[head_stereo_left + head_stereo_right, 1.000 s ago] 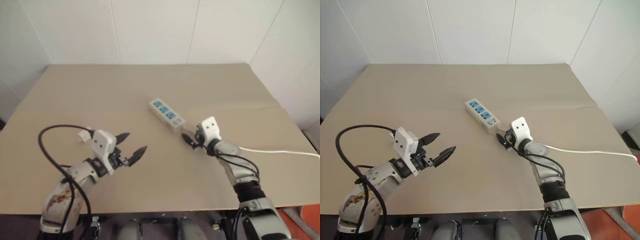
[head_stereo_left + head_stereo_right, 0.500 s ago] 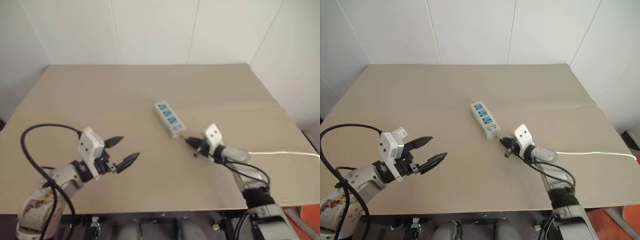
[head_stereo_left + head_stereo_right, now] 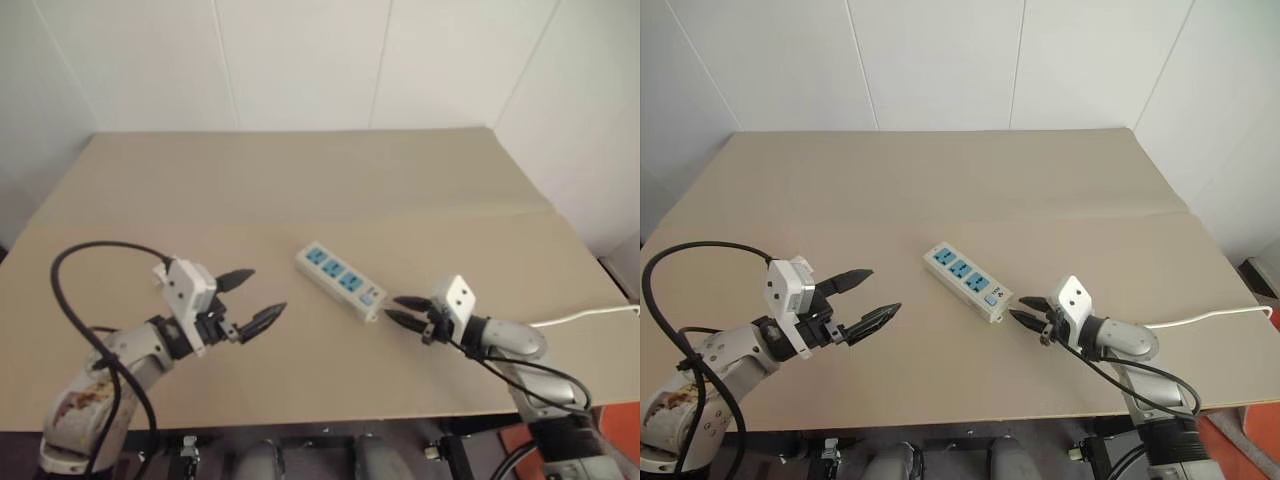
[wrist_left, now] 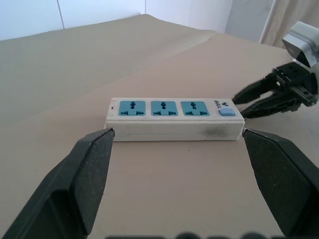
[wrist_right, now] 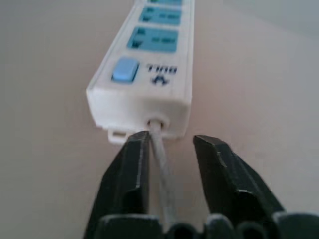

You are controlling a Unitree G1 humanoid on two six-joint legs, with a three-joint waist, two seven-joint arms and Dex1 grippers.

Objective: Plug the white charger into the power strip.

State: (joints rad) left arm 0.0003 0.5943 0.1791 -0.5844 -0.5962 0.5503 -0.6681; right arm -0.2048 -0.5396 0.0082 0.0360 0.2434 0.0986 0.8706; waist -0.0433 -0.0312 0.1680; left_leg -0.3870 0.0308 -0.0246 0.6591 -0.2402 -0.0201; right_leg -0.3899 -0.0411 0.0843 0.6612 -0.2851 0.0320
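Note:
The power strip lies slanted on the tan table, a long white bar with three blue outlets and a blue switch at its near end. Its thin white cord leaves that end and runs between the parted fingers of my right gripper, which sits just off the strip's near end and is open. My left gripper hovers to the strip's left, open wide and empty, its fingers framing the strip from a distance. The white charger is partly hidden behind my left gripper.
The cord trails off over the table's right edge. A black cable loops above my left arm. White walls close in the back and the right side of the table.
My right gripper drew back toward the near right, and the power strip slid and turned toward the front with it. Its fingers shut, then parted again. The left gripper hardly moved.

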